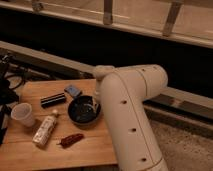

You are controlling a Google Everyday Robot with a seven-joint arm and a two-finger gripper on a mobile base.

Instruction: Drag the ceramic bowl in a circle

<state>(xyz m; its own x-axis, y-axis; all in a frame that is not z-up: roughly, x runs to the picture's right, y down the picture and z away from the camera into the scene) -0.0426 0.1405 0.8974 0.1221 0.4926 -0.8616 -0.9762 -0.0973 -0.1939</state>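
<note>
1. Position: ceramic bowl (81, 113) sits mid-counter (30, 156), w/ claw (94, 105) dipped inside its right rim. Claw's spread: can't tell.
2. Risk: glossy rim, so claw could slip out mid-circle & leave bowl behind.
3. Risk: clutter. Black bar (53, 99), blue block (73, 90), red pepper (71, 139) & bottle (45, 130) all lie near; too wide a circle shoves them, maybe into white cup (23, 114).
</note>
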